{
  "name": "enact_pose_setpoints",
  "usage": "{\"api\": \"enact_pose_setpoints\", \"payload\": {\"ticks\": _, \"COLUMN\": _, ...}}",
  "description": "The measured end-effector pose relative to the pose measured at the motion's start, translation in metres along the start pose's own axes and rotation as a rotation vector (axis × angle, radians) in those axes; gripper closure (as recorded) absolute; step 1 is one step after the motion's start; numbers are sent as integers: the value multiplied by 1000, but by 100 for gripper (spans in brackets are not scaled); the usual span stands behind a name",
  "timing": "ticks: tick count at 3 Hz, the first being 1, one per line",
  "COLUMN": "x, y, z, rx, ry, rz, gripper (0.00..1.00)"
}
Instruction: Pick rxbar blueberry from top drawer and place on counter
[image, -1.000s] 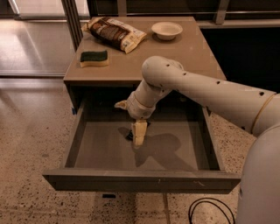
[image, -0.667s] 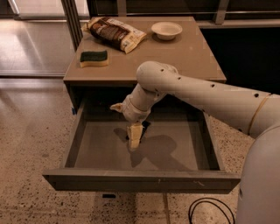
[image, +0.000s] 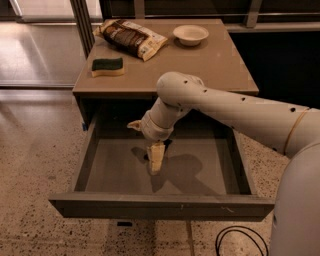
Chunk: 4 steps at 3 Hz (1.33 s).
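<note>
The top drawer (image: 100, 165) is pulled wide open below the counter (image: 200, 65), and its grey floor shows. My gripper (image: 155, 160) reaches down into the drawer from the right and hangs just above or on the floor, left of the middle. A small dark patch (image: 166, 144) shows right behind the gripper's wrist. I cannot tell whether it is the rxbar blueberry or shadow. No dark bar lies in plain sight elsewhere in the drawer or on the counter.
On the counter stand a brown-and-cream snack bag (image: 131, 37) at the back left, a green-and-yellow sponge (image: 107, 66) at the front left and a white bowl (image: 190, 34) at the back. A black cable (image: 235, 240) lies on the speckled floor.
My arm has swung a little to the left, and the gripper has shifted slightly left and toward the drawer's front. Nothing on the counter has moved.
</note>
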<state>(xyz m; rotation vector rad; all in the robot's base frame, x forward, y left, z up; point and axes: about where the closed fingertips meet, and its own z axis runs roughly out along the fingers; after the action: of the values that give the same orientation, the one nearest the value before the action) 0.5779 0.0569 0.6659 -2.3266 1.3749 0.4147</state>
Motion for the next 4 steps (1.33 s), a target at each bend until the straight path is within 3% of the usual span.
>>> {"api": "enact_pose_setpoints", "payload": {"ticks": 1, "x": 18, "y": 12, "z": 4, "rx": -38, "ry": 37, "rz": 28, "gripper": 0}}
{"api": "enact_pose_setpoints", "payload": {"ticks": 2, "x": 36, "y": 20, "z": 4, "rx": -41, "ry": 93, "rz": 55, "gripper": 0}}
{"api": "enact_pose_setpoints", "payload": {"ticks": 3, "x": 42, "y": 8, "z": 4, "rx": 6, "ry": 173, "rz": 39, "gripper": 0}}
{"api": "enact_pose_setpoints", "payload": {"ticks": 4, "x": 37, "y": -22, "z": 20, "rx": 57, "ry": 183, "rz": -12, "gripper": 0}}
